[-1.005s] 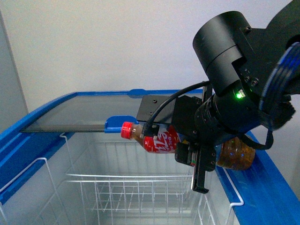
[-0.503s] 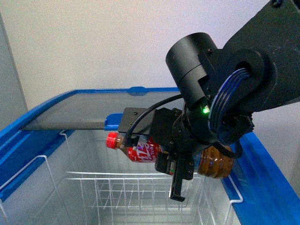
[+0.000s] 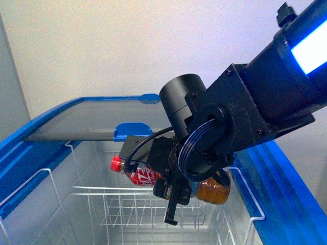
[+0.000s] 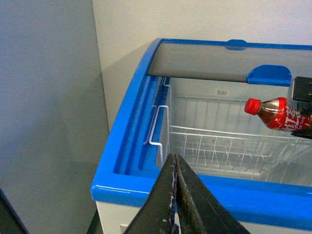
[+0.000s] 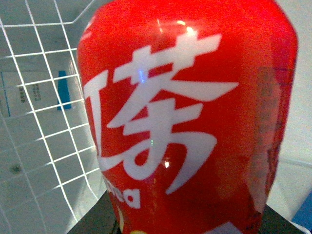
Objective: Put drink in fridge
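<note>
R tool (image 3: 171, 191) grips drink (image 3: 143, 176) sideways over open fridge (image 3: 286, 189), above wire basket (image 3: 117, 201); lowering & release left. L tool (image 4: 176, 195) pinched closed, empty.

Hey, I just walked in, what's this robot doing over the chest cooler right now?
The right hand holds the drink on its side, red cap toward the robot's left, in the air above the wire baskets of the fridge. The glass lid is slid back, leaving the near part open. The drink is not yet set down. The left hand is shut and empty, outside the rim.
</note>
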Controlling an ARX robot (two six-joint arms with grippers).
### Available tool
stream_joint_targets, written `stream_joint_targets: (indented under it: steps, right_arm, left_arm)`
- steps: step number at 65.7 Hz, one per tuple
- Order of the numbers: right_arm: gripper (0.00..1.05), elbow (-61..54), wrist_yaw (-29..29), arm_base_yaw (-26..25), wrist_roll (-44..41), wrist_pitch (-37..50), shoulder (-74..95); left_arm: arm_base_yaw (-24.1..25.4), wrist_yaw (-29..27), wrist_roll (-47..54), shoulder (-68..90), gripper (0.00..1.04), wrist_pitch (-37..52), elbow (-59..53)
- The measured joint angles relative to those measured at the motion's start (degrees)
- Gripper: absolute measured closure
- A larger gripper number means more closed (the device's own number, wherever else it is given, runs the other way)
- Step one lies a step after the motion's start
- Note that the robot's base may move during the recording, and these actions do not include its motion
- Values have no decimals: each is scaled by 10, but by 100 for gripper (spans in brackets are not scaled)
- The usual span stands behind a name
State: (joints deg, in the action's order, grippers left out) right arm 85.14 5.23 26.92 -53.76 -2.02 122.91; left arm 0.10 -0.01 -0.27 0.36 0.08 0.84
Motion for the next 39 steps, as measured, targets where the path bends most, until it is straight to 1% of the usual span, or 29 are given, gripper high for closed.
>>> stream_joint_targets:
  steps: [13,20,22,29,31,32,39]
  right_arm:
    - [68,30,4,-1,3,10,43]
    - [68,37,20,0,2,19,56]
    - [68,39,19,1,2,23,59]
    - [68,51,26,7,2,45,75]
    - [68,52,27,8,2,49,77]
    - [68,53,28,9,2,52,79]
    - [68,61,36,14,2,73,91]
  left_arm:
    - [0,0,0,0,102,0,0]
    - [0,0,0,0,102,0,0]
    - [0,0,-1,0,101,0,0]
    - [0,0,0,0,76,0,0]
    - [0,0,0,0,73,0,0]
    - [0,0,0,0,69,0,0]
    - [0,0,0,0,55,0,0]
